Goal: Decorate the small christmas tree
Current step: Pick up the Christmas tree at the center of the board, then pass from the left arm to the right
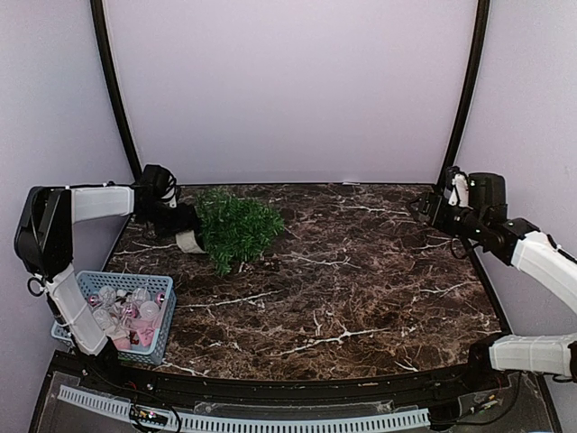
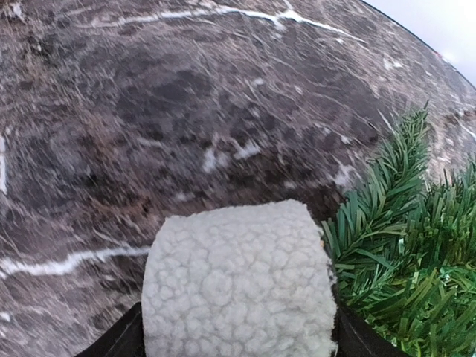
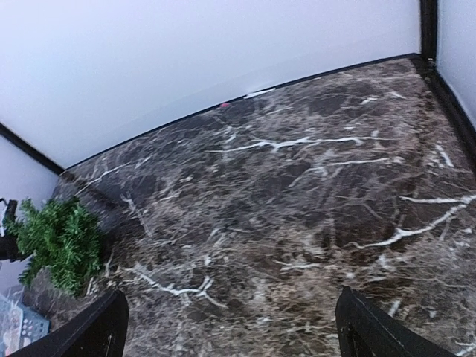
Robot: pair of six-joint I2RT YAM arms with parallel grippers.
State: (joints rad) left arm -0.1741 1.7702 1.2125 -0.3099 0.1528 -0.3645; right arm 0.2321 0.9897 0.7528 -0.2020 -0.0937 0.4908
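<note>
The left end effector (image 1: 183, 225) is pinching the small christmas tree (image 1: 236, 227) by its fleecy white pot (image 2: 238, 282), and the tree is leaning sideways at the surface's (image 1: 361, 280) far-left corner. Standing it up is probably needing a slow wrist roll, landing the pot flat; the right end effector (image 3: 230, 331) is hovering spread

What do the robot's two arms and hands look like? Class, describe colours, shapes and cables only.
Both the left arm and right arm have smooth white link covers with chunky black joints. The left hand and right hand are black, and thin black cables loop beside the joints.
</note>
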